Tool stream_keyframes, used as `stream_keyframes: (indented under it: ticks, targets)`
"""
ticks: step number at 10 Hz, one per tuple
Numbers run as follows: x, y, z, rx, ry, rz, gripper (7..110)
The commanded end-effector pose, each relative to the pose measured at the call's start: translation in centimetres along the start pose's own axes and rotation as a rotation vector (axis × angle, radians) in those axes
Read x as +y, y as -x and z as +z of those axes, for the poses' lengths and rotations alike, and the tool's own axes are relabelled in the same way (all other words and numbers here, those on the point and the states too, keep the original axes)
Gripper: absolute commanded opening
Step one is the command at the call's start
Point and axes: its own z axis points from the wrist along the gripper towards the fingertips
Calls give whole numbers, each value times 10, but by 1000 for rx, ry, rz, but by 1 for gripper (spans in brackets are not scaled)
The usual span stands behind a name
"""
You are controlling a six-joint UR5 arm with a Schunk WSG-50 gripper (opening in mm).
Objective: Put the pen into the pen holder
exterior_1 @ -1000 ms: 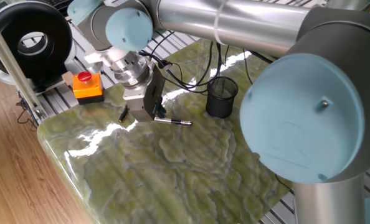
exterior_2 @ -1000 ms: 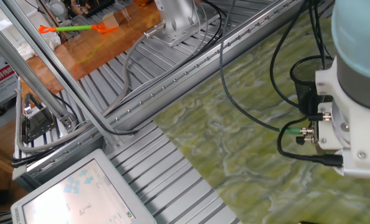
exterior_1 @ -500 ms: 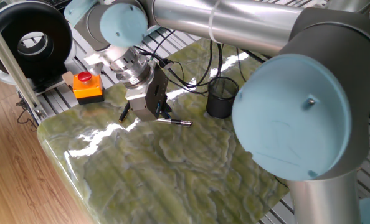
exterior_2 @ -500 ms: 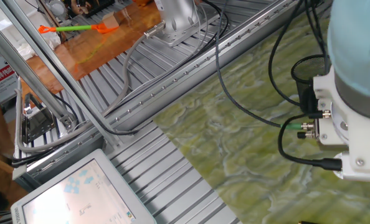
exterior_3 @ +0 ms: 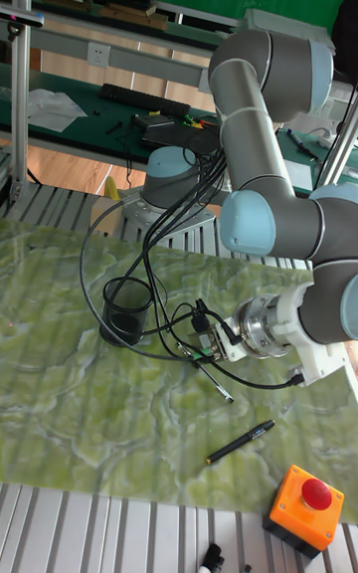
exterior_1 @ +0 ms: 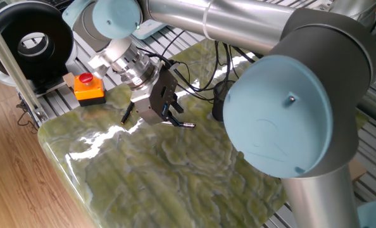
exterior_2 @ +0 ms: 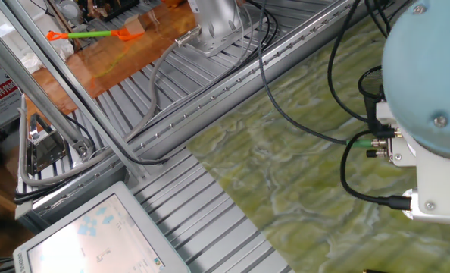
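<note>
The silver-grey pen [exterior_1: 183,125] lies flat on the green marbled table [exterior_1: 150,177]; in the tall fixed view the pen [exterior_3: 217,382] points toward the front right. My gripper [exterior_1: 169,113] hangs tilted just over the pen's left end, its dark fingers apart and nothing held between them. From the tall fixed view the gripper [exterior_3: 205,340] sits right of the pen holder [exterior_3: 127,310], a black mesh cup standing upright. In one fixed view the arm's blue elbow hides about half of the pen holder. In the other fixed view the arm fills the right side and part of the pen holder's rim shows.
An all-black pen [exterior_1: 126,114] lies left of the gripper, also seen near the front edge [exterior_3: 241,442]. An orange box with a red button [exterior_1: 90,88] sits at the table's corner. Black cables [exterior_3: 149,265] trail over the table behind the cup.
The wrist has turned and tilted, carrying the gripper slightly right, over the silver pen's end. The elbow has swung across and now covers about half of the pen holder. Both pens lie unmoved.
</note>
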Motion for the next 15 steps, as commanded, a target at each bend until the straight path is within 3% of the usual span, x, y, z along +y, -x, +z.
stream_keyframes:
  ticks: [1,4,6,9,12,13,15]
  targets:
    - [-6,9,0,-26,1,14,44]
    - [-20,31,6,-83,-9,15,44]
    - [-26,33,8,-87,-21,20,44]
    - [-18,49,4,-154,14,31,44]
    - [-17,54,3,-176,15,36,44]
    - [-16,54,3,-177,14,40,22]
    - [-9,66,0,-228,24,36,22]
